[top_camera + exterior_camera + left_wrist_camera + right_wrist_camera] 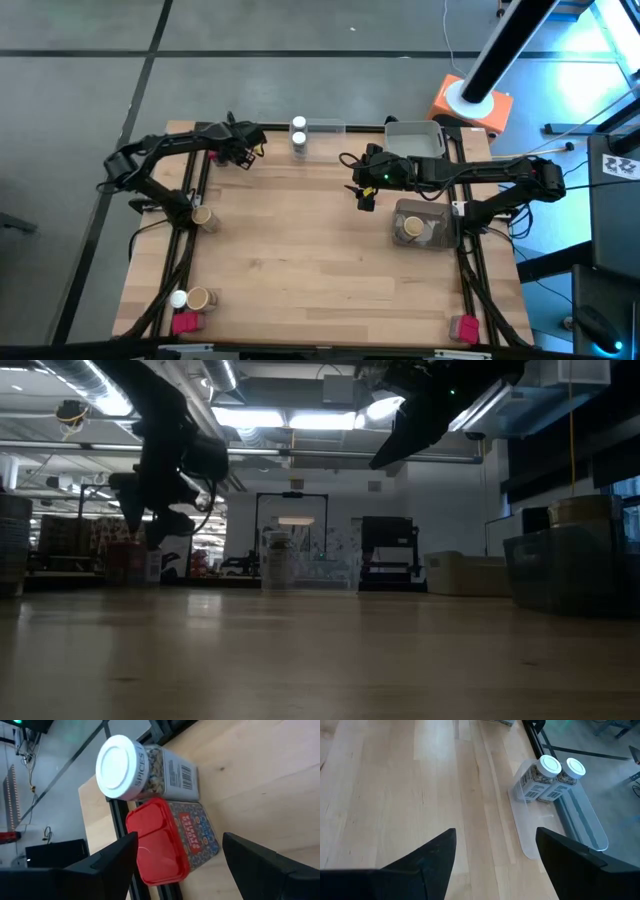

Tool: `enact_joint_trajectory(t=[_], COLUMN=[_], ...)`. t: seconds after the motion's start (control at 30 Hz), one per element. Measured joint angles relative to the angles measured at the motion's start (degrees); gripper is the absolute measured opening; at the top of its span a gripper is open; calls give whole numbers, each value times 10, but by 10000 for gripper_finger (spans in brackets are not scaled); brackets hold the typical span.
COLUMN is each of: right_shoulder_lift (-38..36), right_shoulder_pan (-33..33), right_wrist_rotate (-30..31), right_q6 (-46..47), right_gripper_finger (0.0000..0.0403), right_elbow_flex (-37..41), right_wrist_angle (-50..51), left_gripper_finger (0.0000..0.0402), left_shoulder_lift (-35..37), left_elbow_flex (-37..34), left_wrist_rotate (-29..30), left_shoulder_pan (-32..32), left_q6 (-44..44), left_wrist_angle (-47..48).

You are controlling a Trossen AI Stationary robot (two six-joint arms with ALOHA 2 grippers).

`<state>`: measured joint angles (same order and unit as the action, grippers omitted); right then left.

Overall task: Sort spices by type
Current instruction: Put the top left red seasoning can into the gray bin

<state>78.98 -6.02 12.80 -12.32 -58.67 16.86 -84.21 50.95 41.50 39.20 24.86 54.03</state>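
My left gripper (247,150) (180,865) hovers open near the table's far-left corner. In its wrist view a red-lidded boxy packet (167,840) and a white-lidded clear jar (122,767) stand side by side on the wood at the table edge. The fingers stand either side of the packet, apart from it. My right gripper (365,196) (495,865) hangs open above bare wood at mid-table. Two white-lidded jars (550,770) (298,132) stand in a clear tray (570,827). A tan jar (412,228) sits in a grey tray (440,212).
More spices stand around: a tan jar (203,217) at the left edge; a tan jar (198,298), a white-lidded jar (178,298) and a red packet (185,322) at the near-left corner; a red packet (463,328) near-right. A grey bin (415,138) sits far-right.
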Motion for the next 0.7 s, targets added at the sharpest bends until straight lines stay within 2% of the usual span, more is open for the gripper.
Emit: enact_joint_trajectory(t=[0.23, 0.4, 0.7], right_shoulder_lift=[0, 0, 0], right_shoulder_pan=[0, 0, 0], right_wrist_rotate=[-20, -22, -22], right_q6=[0, 0, 0], right_gripper_finger=[275, 275, 275], right_elbow_flex=[0, 0, 0], right_wrist_angle=[-1, -4, -5], left_gripper_finger=[279, 279, 279], left_shoulder_lift=[0, 0, 2], left_elbow_flex=[-37, -58, -65], left_wrist_rotate=[1, 9, 1], left_shoulder_pan=[14, 22, 4], left_q6=[-1, -15, -43], left_wrist_angle=[-13, -63, -79])
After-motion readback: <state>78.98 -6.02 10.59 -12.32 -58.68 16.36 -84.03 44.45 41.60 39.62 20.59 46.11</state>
